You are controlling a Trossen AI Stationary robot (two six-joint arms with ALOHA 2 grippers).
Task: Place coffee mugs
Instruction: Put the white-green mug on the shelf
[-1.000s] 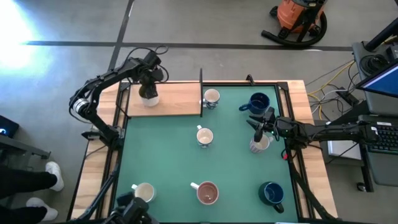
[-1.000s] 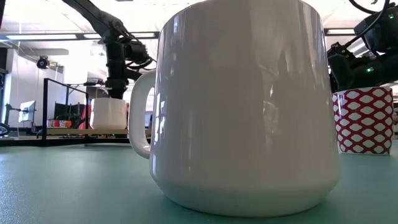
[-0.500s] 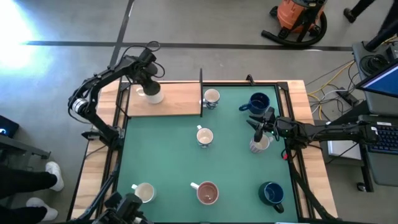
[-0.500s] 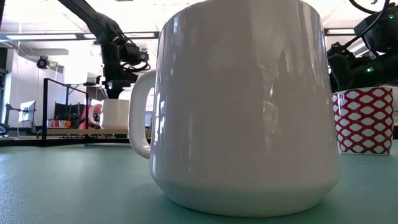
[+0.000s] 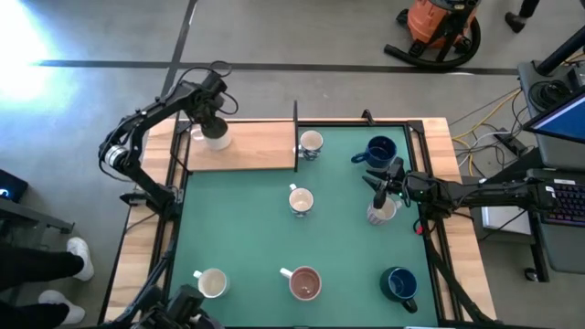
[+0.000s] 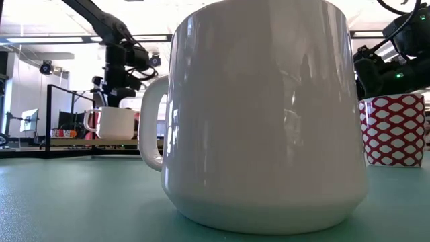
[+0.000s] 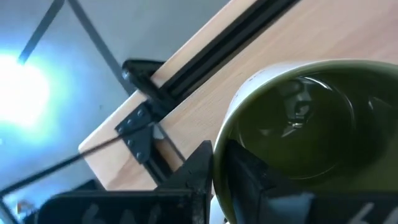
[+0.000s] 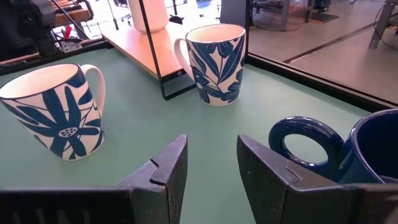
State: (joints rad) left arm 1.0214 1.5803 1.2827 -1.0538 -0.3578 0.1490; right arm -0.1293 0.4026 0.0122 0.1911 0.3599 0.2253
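Left hand: your left hand (image 5: 212, 122) is over the far left end of the wooden board (image 5: 256, 146), pinching the rim of the green mug (image 5: 216, 137). In the left wrist view one finger (image 7: 205, 180) sits outside the wall and the other inside, clamped on it.
Green mug: cream outside, olive inside (image 7: 311, 124). In the low view it (image 6: 115, 123) hangs under the left hand (image 6: 115, 101), just above the board; whether it touches the board you cannot tell.
Right hand: your right hand (image 5: 379, 187) waits at the right side of the green mat (image 5: 247, 238). Its fingers (image 8: 163, 163) are spread with nothing between them.
Mugs near the right hand: the navy mug (image 5: 379, 151) is just beside it, handle toward the fingers (image 8: 348, 143). A light mug (image 5: 381, 213) stands below the hand in the high view.
Leaf mugs: one (image 5: 311, 143) is at the board's right end, the other (image 5: 301, 201) mid-mat. Both show upright in the right wrist view (image 8: 217, 62) (image 8: 53, 109).
Front row: a white mug (image 5: 212, 283), a red-lined mug (image 5: 304, 283) and a second navy mug (image 5: 399, 284) stand well apart along the near edge of the counter.
Low view: a white mug (image 6: 262, 114) fills the picture, with a red-patterned mug (image 6: 395, 130) at its right.
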